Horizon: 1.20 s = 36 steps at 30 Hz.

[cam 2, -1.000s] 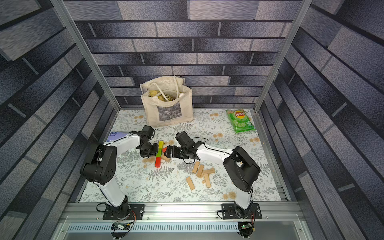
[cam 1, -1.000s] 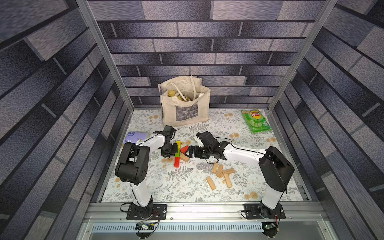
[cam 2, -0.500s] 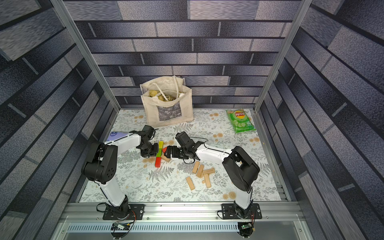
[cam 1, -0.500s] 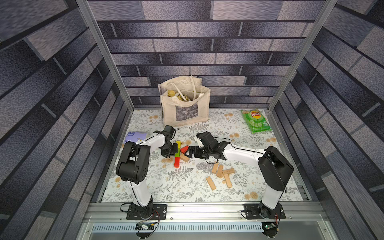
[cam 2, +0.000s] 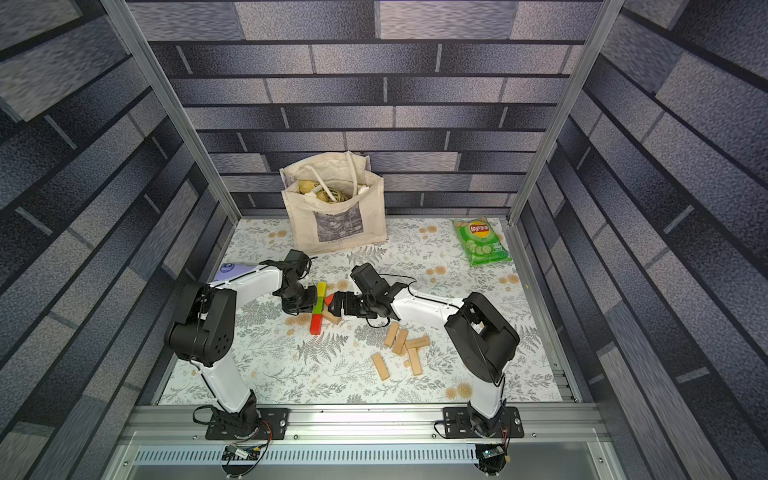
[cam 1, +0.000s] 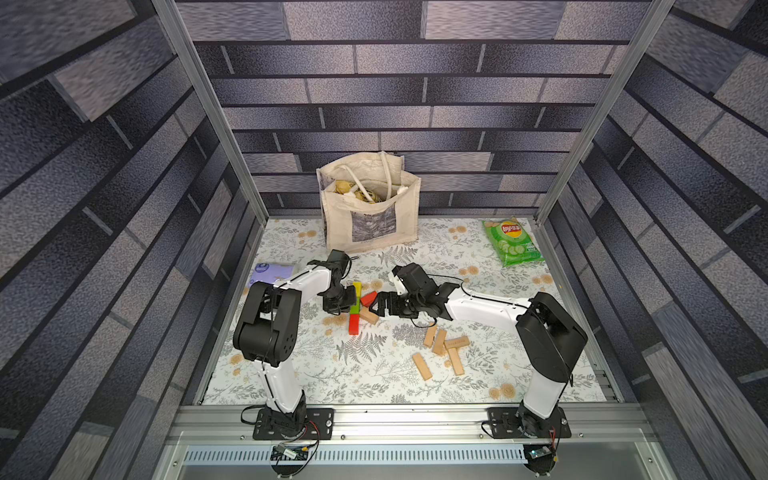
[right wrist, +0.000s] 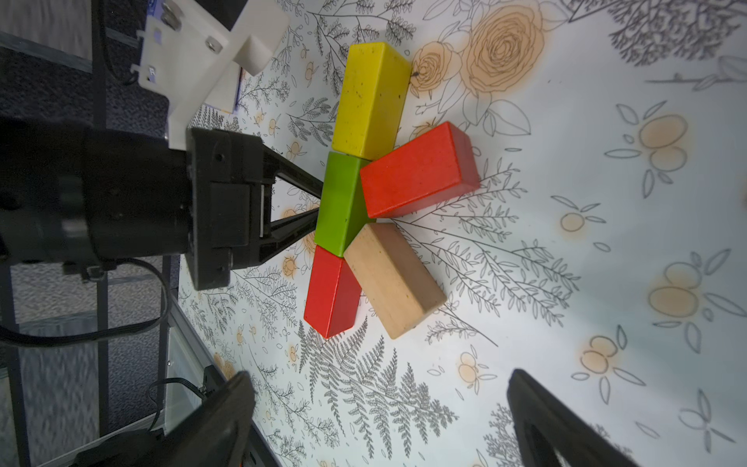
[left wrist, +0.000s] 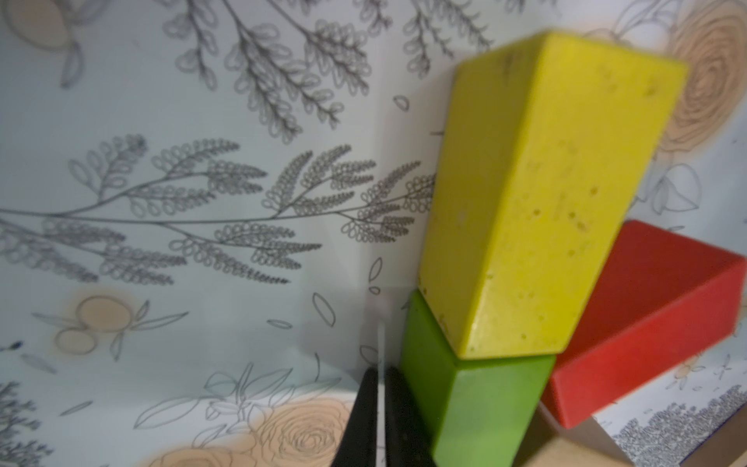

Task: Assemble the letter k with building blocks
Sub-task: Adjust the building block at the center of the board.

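No visible shift of arms or blocks since a second ago. Right gripper wide, empty; left gripper closed on nothing. Multicoloured letter k flat between both grippers; loose tan blocks in front of right gripper; green block against left tips

letter k: five blocks, flat, multicoloured, touching | tan blocks: five loose, flat, seemingly clustered nearby

Left wrist view — left end effector cut at the frame edge, only closed tips showing; tan block a blurred sliver, red block clipped. Right end effector — both fingers run out of frame. Tote bag contents too small to tell.
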Each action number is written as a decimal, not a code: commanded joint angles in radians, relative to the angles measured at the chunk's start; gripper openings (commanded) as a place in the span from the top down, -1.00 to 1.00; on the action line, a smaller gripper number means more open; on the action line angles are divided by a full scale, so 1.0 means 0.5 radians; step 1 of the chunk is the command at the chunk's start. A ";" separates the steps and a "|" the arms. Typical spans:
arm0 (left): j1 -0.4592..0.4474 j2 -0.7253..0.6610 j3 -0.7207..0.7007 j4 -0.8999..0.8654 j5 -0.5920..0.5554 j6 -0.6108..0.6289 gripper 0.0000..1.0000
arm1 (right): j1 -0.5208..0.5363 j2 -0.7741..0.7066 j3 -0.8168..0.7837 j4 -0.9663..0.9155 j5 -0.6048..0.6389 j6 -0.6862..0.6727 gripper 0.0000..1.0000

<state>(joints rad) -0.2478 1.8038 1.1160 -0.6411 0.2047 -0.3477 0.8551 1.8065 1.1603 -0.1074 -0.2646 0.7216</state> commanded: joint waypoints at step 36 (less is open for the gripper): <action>0.078 -0.482 -0.044 -0.197 0.077 0.024 0.32 | -0.006 -0.021 0.030 -0.070 -0.115 -0.044 -1.00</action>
<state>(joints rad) -0.2035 1.6238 1.1252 -0.7029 0.1837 -0.3443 0.8551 1.8118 1.1393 -0.0765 -0.3168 0.7364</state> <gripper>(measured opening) 0.332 0.999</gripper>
